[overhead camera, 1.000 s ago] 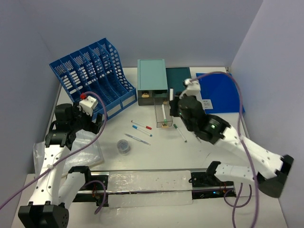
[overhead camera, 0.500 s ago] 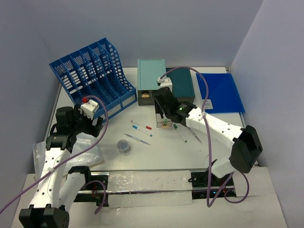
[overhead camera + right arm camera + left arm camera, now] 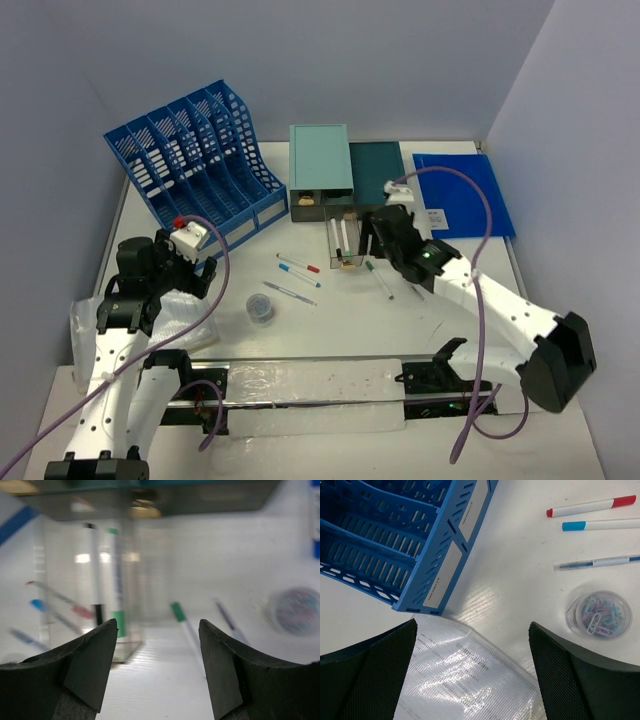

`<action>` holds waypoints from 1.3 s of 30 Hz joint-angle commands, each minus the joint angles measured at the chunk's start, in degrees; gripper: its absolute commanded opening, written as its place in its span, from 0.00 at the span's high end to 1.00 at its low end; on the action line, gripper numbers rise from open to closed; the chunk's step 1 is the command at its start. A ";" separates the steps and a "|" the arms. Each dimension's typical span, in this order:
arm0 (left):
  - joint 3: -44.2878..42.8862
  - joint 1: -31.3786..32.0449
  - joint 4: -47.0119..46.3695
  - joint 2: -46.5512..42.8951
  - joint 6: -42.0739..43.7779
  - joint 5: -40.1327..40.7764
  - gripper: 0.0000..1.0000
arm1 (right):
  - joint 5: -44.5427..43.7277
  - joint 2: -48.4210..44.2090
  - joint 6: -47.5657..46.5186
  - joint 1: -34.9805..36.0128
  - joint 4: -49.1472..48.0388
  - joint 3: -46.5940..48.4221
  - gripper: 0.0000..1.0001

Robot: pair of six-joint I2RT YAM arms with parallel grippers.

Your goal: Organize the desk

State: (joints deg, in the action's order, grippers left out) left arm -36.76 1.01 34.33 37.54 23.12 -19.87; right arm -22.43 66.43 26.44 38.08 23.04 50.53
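The white desk point(image 3: 330, 330) holds a red-capped marker point(image 3: 300, 263) point(image 3: 592, 507), a blue-capped marker point(image 3: 300, 275) point(image 3: 600, 525), a thin blue pen point(image 3: 290, 292) point(image 3: 595, 562) and a green-capped pen point(image 3: 378, 278) point(image 3: 182, 622). A clear drawer point(image 3: 345, 243) point(image 3: 85, 580) stands pulled out of the teal drawer boxes point(image 3: 320, 160), with markers lying inside. My right gripper point(image 3: 372, 240) point(image 3: 158, 625) is open and empty, well above the desk just right of the drawer. My left gripper point(image 3: 205, 268) point(image 3: 472, 629) hangs wide open over a clear plastic sleeve point(image 3: 150, 325) point(image 3: 465, 680).
A blue slotted file rack point(image 3: 195, 160) point(image 3: 395, 535) stands at the back left. A tub of paperclips point(image 3: 261, 308) point(image 3: 599, 615) sits near the pens. A blue folder point(image 3: 460, 192) lies at the back right. Another thin pen point(image 3: 415, 290) point(image 3: 227, 620) lies beside the green-capped one.
My right gripper swung left over the clear drawer, then drew back to its right side, and its jaws have opened. My left arm slid slightly toward the near edge.
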 commanded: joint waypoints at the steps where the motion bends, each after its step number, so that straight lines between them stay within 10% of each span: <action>1: -0.52 -0.04 0.30 -0.81 1.31 -0.66 0.01 | 3.01 -3.85 3.88 -5.73 -0.91 -7.80 0.27; 22: 0.64 -0.04 0.76 -1.64 2.30 1.12 0.01 | 12.87 19.11 4.02 -9.70 -7.59 -9.09 0.40; 30: -0.42 -0.04 0.97 -0.54 1.84 0.11 0.01 | 13.16 20.17 3.89 -9.11 -7.71 -9.39 0.92; 39: -3.61 -0.04 1.22 2.38 2.50 -3.00 0.01 | 8.17 7.71 3.71 -8.82 -2.22 -6.41 1.00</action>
State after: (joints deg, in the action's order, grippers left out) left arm -36.34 1.02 35.34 37.93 24.70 -19.51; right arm -11.04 82.84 30.20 28.74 17.41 41.16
